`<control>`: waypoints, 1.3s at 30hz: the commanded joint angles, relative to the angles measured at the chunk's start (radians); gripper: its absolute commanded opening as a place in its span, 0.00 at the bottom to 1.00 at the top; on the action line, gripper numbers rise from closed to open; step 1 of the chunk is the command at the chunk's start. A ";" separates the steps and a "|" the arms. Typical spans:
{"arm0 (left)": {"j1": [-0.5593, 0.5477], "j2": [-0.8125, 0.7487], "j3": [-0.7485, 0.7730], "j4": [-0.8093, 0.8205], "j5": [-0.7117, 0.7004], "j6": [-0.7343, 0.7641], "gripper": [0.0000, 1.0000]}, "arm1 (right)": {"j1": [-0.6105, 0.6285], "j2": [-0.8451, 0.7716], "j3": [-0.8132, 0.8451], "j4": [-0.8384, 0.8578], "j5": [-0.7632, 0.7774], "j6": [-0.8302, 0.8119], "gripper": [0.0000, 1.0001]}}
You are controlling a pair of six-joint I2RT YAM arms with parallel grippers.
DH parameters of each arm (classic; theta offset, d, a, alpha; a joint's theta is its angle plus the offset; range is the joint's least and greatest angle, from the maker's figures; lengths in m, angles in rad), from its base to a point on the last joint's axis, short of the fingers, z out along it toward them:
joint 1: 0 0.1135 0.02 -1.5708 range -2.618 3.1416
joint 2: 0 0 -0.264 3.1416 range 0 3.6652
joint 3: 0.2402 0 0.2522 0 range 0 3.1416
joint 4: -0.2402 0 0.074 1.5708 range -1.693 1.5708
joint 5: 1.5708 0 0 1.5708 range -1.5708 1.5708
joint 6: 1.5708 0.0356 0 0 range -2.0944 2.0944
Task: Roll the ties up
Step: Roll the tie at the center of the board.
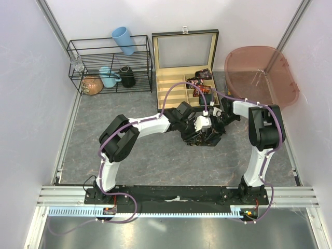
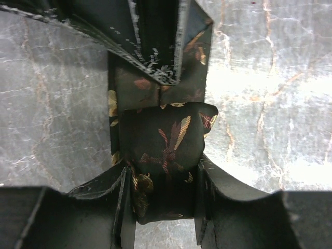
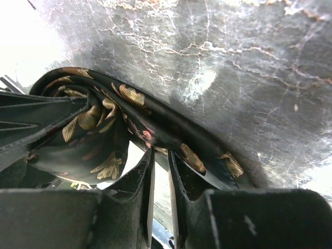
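Both arms on one tie, mid-table, just in front of the box.
Big to small: grey table point(image 1: 145, 155); pink tub point(image 1: 262, 72) far right; open box point(image 1: 171, 88) w/ coils point(image 1: 199, 83) in its right compartments; wire rack point(image 1: 109, 65) far left. Tie point(image 1: 203, 139) lies bunched between the two wrists. L gripper point(image 2: 163, 174) is clamped on a fold of it, fabric filling the gap. R gripper point(image 3: 161, 155) has only a slit between its fingers, tips against the tie's strip. Can't tell if it's pinching.
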 commanded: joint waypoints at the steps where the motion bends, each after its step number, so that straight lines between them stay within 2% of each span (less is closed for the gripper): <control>1: 0.003 0.045 0.051 -0.047 -0.079 0.001 0.02 | 0.000 0.037 -0.016 0.006 0.185 -0.081 0.23; 6: -0.001 0.095 0.046 -0.078 -0.076 0.044 0.02 | 0.001 -0.009 0.002 -0.011 0.115 -0.088 0.25; 9: -0.004 0.103 0.036 -0.102 -0.065 0.069 0.03 | -0.011 -0.040 0.044 -0.036 0.029 -0.090 0.31; 16: -0.007 0.103 0.014 -0.105 -0.065 0.092 0.04 | -0.038 -0.060 0.119 -0.068 -0.171 -0.059 0.55; 20: -0.009 0.106 0.016 -0.105 -0.064 0.095 0.06 | -0.028 -0.051 0.098 -0.060 -0.258 -0.015 0.56; 27: -0.009 0.105 0.005 -0.095 -0.054 0.098 0.13 | 0.012 -0.031 0.032 0.007 -0.217 0.004 0.54; 29: -0.009 0.106 0.010 -0.093 -0.053 0.096 0.15 | 0.015 -0.022 0.015 0.016 -0.202 -0.006 0.50; 32: -0.009 0.106 0.016 -0.091 -0.050 0.093 0.19 | 0.014 -0.012 0.002 0.013 -0.180 -0.022 0.35; 33: -0.009 0.106 0.016 -0.091 -0.045 0.092 0.25 | 0.014 -0.012 0.002 0.015 -0.168 -0.024 0.12; 34: -0.009 0.102 0.013 -0.084 -0.042 0.086 0.28 | 0.014 -0.011 0.004 0.013 -0.139 -0.029 0.03; 35: -0.009 0.092 0.010 -0.078 -0.039 0.082 0.31 | 0.014 -0.008 0.004 0.015 -0.114 -0.029 0.00; 39: -0.003 0.043 -0.010 -0.013 0.011 0.044 0.48 | 0.008 0.001 -0.002 0.006 0.004 -0.047 0.00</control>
